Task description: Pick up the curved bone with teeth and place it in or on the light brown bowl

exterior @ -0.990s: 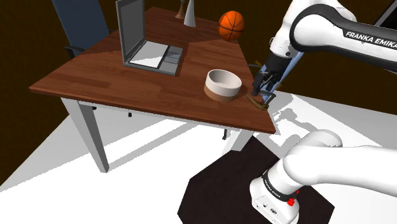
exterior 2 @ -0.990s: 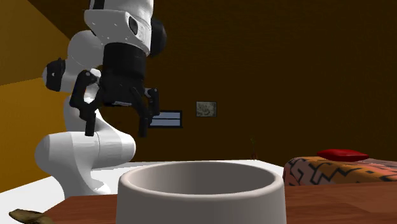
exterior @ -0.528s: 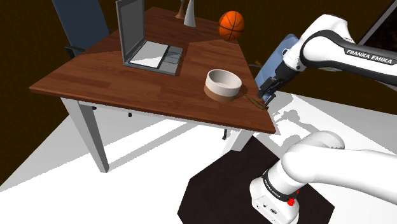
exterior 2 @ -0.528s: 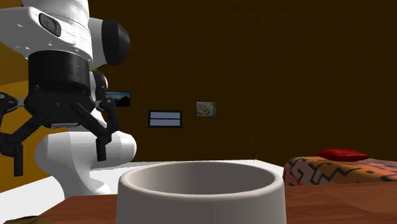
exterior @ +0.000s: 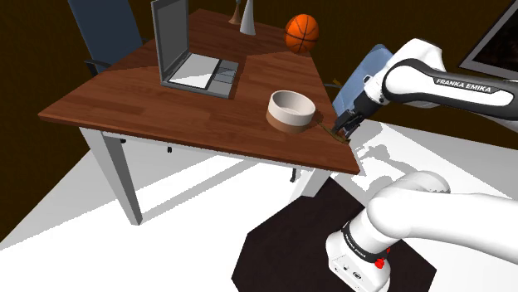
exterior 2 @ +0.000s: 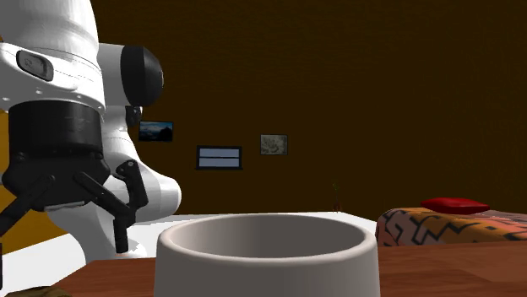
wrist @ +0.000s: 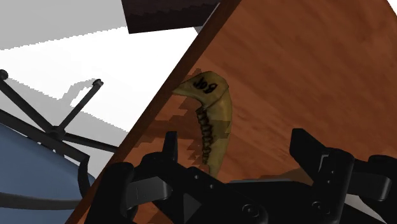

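I see a brown wooden table (exterior: 141,99) on a white floor in a room with dark walls. On it are an open laptop (exterior: 187,58), an orange ball (exterior: 301,33) and the light brown bowl (exterior: 290,110). The claw (exterior: 343,126) hangs low over the table's corner, just to the shoulder view's right of the bowl. Its two black fingers (wrist: 170,143) stand wide apart and hold nothing. The curved bone (wrist: 213,121) lies flat on the wood, right by the table's edge. It sits under the claw, between the fingers. It touches neither finger and is closer to one of them. The bowl is near the bone but apart from it.
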You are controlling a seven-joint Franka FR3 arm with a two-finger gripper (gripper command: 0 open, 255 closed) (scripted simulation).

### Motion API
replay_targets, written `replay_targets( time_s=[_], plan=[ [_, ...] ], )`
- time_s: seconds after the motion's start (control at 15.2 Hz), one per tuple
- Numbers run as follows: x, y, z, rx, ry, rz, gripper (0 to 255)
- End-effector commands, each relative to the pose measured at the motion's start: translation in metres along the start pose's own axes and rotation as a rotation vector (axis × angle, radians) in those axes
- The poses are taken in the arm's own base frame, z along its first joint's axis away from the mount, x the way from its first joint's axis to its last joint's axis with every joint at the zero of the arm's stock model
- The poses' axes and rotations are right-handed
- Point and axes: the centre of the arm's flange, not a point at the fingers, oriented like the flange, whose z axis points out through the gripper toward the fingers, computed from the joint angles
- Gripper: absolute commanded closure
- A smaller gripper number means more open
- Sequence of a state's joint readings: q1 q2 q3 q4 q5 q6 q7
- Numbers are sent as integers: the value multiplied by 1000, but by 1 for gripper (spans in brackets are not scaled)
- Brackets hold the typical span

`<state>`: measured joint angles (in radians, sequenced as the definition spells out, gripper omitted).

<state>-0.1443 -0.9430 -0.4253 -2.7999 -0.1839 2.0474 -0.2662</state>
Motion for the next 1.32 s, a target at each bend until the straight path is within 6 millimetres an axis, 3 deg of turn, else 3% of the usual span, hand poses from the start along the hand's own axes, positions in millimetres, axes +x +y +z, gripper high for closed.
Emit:
replay_targets(
  time_s=[0.0,0.46,0.53,1.12,1.19,1.25],
  plan=[
    [-1,1,7,0,1,0,0],
    [-1,1,7,0,1,0,0],
    [-1,1,7,0,1,0,255],
    [-1,1,7,0,1,0,255],
    [-1,1,7,0,1,0,0],
    [10,7,-1,11,-12,70,0]
  ],
)
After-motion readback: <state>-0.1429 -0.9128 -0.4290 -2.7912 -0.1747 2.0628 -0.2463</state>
